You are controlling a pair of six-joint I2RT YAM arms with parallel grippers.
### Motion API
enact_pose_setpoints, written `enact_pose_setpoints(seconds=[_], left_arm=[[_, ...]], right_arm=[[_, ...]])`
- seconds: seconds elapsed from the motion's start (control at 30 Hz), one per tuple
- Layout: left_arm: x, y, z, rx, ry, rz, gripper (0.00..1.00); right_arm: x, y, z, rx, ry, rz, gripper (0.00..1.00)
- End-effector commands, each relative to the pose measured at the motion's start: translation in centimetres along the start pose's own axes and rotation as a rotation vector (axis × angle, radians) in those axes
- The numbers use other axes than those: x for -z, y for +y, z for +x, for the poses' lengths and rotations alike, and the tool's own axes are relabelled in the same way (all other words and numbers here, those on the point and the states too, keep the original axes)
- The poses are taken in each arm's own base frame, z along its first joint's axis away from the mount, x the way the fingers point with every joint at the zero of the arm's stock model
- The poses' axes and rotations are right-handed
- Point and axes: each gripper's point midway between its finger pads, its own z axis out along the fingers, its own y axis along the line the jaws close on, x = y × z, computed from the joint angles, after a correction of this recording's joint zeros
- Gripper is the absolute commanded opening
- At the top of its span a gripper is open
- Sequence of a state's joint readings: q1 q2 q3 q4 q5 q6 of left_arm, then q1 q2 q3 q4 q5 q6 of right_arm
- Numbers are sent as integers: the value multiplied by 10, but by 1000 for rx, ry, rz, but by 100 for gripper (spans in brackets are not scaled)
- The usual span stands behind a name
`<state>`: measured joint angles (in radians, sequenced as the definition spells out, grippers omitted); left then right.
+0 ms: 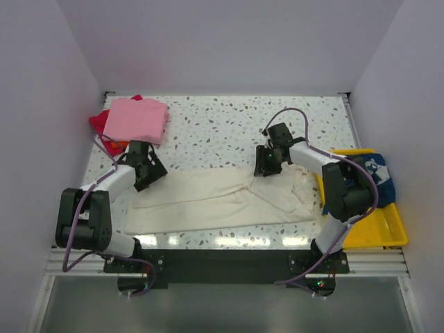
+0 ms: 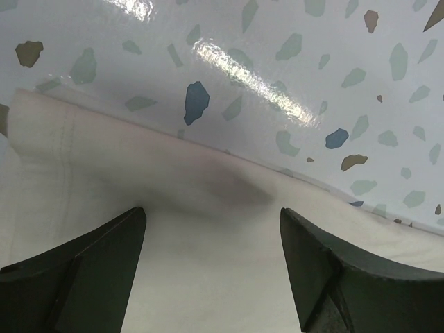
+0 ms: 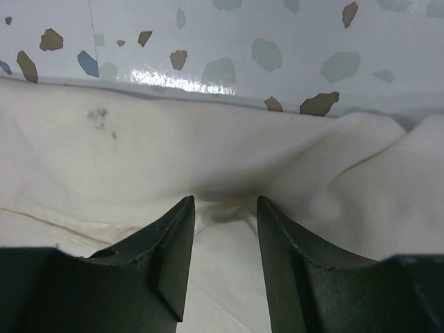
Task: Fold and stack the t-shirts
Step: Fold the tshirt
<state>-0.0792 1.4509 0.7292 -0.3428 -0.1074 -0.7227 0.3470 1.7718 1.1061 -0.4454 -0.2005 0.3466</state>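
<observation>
A large cream t-shirt (image 1: 208,201) lies spread across the front of the table. My left gripper (image 1: 148,171) is open wide, low over the shirt's far left edge; in the left wrist view (image 2: 212,211) smooth cream cloth (image 2: 139,159) fills the gap. My right gripper (image 1: 268,165) is at the shirt's far edge near its right end. In the right wrist view (image 3: 225,201) its jaws stand partly open, tips pressed on the cream cloth (image 3: 104,159), a small pucker between them. A folded pink shirt (image 1: 137,119) lies on red (image 1: 97,123) and orange (image 1: 119,145) ones.
A yellow plastic tray (image 1: 378,232) sits at the right front with a navy shirt (image 1: 380,177) with white print bunched in it. White walls close the table on three sides. The speckled tabletop (image 1: 222,132) shows behind the cream shirt.
</observation>
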Motion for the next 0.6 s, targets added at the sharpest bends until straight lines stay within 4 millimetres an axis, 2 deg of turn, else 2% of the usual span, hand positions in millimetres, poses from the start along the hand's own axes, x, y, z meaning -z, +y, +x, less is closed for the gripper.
enact_pose_setpoints(seconds=[0.0, 0.07, 0.1, 0.17, 0.3, 0.37, 0.57], left_arm=[[-3, -7, -8, 8, -40, 28, 83], [-5, -7, -7, 1, -35, 25, 83], [-6, -6, -6, -1, -30, 24, 83], [-7, -5, -6, -6, -26, 16, 83], [-12, -2, -2, -8, -16, 2, 83], [-14, -1, 0, -9, -8, 2, 84], [-18, -2, 1, -19, -1, 4, 84]], right_arm=[[1, 4, -31, 49, -90, 12, 44], [-3, 2, -29, 52, -74, 21, 40], [-3, 1, -28, 57, -67, 23, 33], [-4, 0, -23, 56, -48, 24, 27], [4, -1, -15, 56, -30, 29, 8], [12, 1, -11, 54, -21, 25, 2], [29, 9, 4, 17, 8, -14, 0]])
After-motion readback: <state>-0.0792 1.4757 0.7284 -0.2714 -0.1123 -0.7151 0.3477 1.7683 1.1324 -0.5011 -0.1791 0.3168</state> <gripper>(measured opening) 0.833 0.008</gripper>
